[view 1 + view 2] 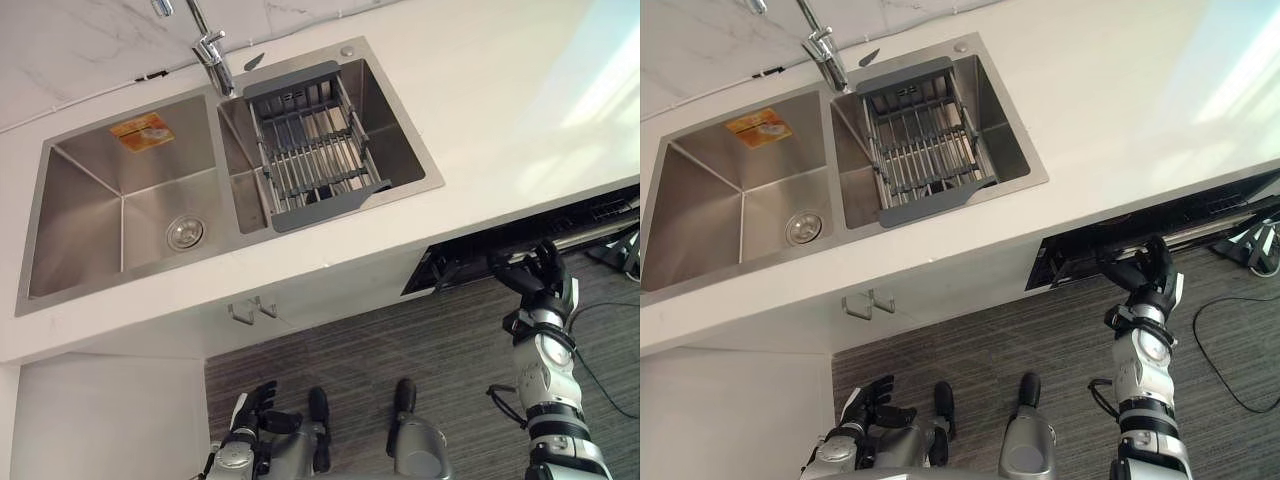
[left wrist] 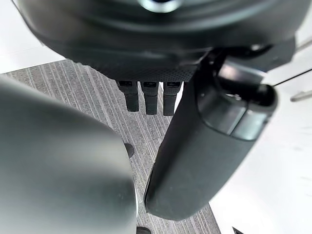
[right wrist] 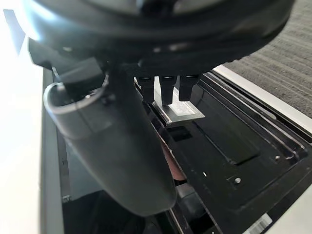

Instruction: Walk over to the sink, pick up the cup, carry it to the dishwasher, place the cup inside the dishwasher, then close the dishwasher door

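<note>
The dishwasher door (image 1: pixel 470 255) stands ajar under the white counter (image 1: pixel 500 110), a dark gap showing along its top. My right hand (image 1: pixel 540 272) is raised against that top edge with its fingers straight and spread, holding nothing. In the right wrist view the door's black inner panel (image 3: pixel 234 146) lies just past the fingertips (image 3: pixel 167 92). My left hand (image 1: pixel 255 410) hangs low near the floor, fingers relaxed and holding nothing; its thumb (image 2: pixel 214 146) shows over the striped carpet.
A steel double sink (image 1: pixel 120 190) is set in the counter, with a tap (image 1: pixel 212 50) behind it and a grey drying rack (image 1: pixel 310 145) across the right basin. Cabinet handles (image 1: pixel 250 310) stick out below the sink. Grey striped carpet (image 1: pixel 400 340) covers the floor.
</note>
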### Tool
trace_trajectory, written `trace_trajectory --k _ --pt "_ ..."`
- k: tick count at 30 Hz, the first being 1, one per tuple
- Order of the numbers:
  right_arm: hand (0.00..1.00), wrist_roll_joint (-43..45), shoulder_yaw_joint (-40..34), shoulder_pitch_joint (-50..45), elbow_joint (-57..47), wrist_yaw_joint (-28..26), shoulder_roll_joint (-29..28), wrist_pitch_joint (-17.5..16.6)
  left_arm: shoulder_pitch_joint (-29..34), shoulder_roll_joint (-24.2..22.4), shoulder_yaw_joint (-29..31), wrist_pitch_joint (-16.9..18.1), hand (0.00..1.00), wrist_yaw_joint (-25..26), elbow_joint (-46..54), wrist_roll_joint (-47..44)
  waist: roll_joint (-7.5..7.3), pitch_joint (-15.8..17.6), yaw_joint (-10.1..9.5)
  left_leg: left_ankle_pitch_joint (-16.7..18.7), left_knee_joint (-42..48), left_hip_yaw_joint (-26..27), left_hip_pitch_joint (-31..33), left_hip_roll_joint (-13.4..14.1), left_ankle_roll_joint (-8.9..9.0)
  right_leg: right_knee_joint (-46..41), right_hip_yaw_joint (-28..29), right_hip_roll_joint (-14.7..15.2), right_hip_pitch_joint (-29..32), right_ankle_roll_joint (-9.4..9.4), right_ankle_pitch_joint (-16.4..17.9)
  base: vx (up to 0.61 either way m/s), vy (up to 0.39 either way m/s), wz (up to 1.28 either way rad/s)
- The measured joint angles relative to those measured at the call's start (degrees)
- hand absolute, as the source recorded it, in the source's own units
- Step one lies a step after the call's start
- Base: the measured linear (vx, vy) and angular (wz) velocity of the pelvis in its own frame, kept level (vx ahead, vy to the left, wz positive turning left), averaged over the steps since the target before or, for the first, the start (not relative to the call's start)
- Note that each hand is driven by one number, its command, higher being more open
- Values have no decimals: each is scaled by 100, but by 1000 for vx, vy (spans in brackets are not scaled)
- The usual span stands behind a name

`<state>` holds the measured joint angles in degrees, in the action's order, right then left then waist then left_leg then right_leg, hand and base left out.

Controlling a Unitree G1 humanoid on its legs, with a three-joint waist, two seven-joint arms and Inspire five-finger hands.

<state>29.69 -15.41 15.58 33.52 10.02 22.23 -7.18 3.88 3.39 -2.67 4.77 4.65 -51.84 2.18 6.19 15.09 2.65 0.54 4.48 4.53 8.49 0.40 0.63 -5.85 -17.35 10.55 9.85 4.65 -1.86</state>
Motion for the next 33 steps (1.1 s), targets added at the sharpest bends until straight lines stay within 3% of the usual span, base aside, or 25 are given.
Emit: trace_trajectory --k 9,19,28,33 --pt "90 -236 599 987 1033 -33 443 185 -67 57 1 111 90 27 50 -89 -16 256 -20 5 137 -39 116 0 6 1 -19 -16 33 -29 -34 -6 3 1" --pt "90 -451 729 1260 1005 -18 434 210 -140 92 -18 105 90 48 164 -108 -20 427 -26 32 313 60 303 119 51 144 100 -149 142 -99 -181 -46 -3 -7" --pt "90 -1201 770 -295 -327 -457 -74 364 -147 76 -18 33 90 49 138 -88 -43 414 -44 23 132 5 -42 124 70 268 22 -199 -216 -116 -175 33 2 3" --pt "90 -1867 860 -1342 -1218 -706 -441 452 -146 106 14 -19 90 48 10 -66 -155 256 -45 11 -38 -59 -301 71 58 322 -49 -155 -460 -51 -115 17 20 7"
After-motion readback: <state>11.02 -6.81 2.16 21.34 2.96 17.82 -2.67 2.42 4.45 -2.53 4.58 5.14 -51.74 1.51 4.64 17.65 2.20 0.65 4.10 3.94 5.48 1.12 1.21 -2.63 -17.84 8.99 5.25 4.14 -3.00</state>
